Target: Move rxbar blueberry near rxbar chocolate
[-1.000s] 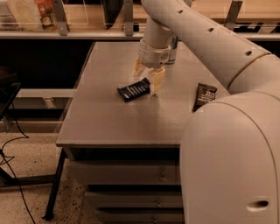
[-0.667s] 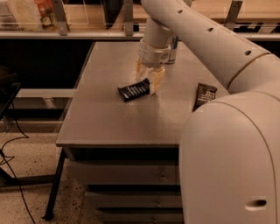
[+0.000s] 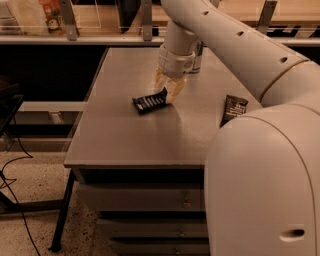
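The rxbar blueberry (image 3: 149,103), a dark navy bar with white lettering lines, lies near the middle of the grey table (image 3: 125,140). Its right end tips up between my gripper's pale fingers. My gripper (image 3: 168,91) comes straight down from the white arm and is shut on that right end. To the right, near the table's right edge, lies the rxbar chocolate (image 3: 234,108) in a black-brown wrapper. My own arm partly hides it. The two bars are well apart.
A metal can (image 3: 198,56) stands at the back of the table, just behind my wrist. A shelf with packages (image 3: 50,12) runs along the back. Drawers (image 3: 145,200) sit below the tabletop. Cables (image 3: 15,175) trail on the floor at left.
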`<action>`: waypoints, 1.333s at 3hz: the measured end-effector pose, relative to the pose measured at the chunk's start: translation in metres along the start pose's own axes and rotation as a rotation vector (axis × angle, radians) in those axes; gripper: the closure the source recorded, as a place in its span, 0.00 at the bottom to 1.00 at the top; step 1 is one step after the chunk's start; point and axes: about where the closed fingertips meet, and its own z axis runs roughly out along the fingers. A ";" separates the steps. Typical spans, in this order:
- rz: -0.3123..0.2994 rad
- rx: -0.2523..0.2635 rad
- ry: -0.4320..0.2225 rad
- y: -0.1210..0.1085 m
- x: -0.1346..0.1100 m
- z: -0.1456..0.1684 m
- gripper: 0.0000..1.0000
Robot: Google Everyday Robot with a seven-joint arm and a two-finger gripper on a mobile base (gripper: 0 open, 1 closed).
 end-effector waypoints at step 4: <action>0.063 0.071 0.035 0.014 0.037 -0.043 1.00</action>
